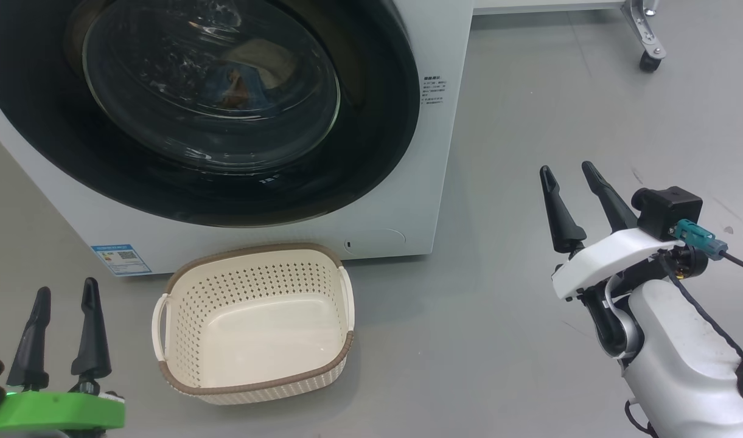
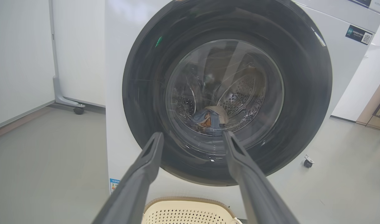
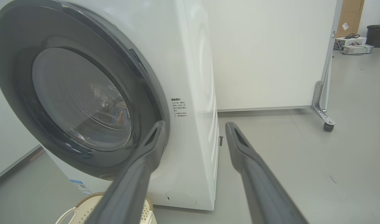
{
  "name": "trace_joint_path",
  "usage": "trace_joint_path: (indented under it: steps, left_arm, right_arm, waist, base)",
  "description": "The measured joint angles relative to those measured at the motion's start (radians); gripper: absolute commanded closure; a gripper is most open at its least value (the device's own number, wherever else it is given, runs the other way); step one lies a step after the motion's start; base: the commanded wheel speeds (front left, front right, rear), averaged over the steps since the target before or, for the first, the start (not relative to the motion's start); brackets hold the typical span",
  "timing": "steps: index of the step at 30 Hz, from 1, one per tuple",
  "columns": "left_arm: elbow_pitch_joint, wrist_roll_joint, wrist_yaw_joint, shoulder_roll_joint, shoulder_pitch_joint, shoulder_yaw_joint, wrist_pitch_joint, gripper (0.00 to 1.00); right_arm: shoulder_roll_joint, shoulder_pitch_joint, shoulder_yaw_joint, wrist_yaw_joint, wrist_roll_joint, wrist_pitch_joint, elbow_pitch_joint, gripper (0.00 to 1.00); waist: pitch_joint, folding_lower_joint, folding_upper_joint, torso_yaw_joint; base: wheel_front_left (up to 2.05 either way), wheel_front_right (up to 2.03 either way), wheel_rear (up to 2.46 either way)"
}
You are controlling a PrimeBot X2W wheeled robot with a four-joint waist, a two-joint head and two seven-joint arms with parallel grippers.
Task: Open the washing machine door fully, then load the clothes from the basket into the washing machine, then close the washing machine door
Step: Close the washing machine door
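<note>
Either side of basket (image 1: pixel 255 250): left gripper (image 1: pixel 67 287), right gripper (image 1: pixel 566 168) raised, fingers apart.

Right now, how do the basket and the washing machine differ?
The basket is empty; the washing machine holds the clothes behind its glass. The basket is open-topped; the washing machine door is shut. The basket is small and cream; the washing machine is large and white. Both stand on the floor.

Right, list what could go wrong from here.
1. The door looks shut, but no latch can be seen, so it may swing open.
2. The clothes lie low just behind the door, and a fold might be trapped at its edge.
3. The empty basket sits close to the open left gripper, which could knock it when moving.
</note>
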Motion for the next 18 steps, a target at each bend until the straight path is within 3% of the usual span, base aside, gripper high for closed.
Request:
trace_joint_path:
  steps: [18]
  left_arm:
    - [-0.014, -0.029, 0.000, -0.007, 0.010, -0.020, 0.000, 0.00]
  right_arm:
    - [0.002, 0.137, -0.064, 0.005, -0.044, 0.000, -0.091, 0.00]
  waist:
    - [-0.017, 0.0000, 0.0000, -0.027]
  base:
    - [0.00, 0.00, 0.00]
